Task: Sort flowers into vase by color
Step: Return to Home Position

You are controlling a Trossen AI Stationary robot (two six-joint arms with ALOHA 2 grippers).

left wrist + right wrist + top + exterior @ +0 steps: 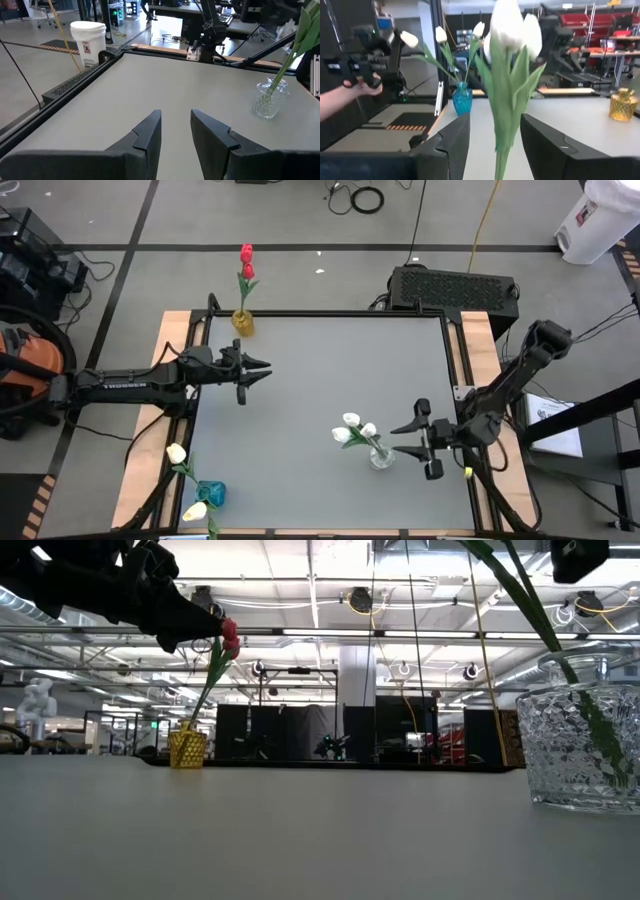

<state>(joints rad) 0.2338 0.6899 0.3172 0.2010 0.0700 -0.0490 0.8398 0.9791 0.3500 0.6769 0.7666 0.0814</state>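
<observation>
In the clear vase (381,457) stand three white tulips (352,430). Just beside that vase the right gripper (402,438) hangs spread and empty. Well apart from it, the left gripper (262,370) hovers over the surface (330,370), fingers parted, holding nothing. Farther off, red tulips (246,262) fill a yellow vase (243,323) and cream tulips (177,453) a blue vase (211,494).

Grey table surface (320,380): middle open. Obstructions: clear cut-glass vase (381,457) holding white tulips (352,427), near right edge; yellow glass vase (243,322), far-left corner; blue glass vase (211,493), near-left corner.
</observation>
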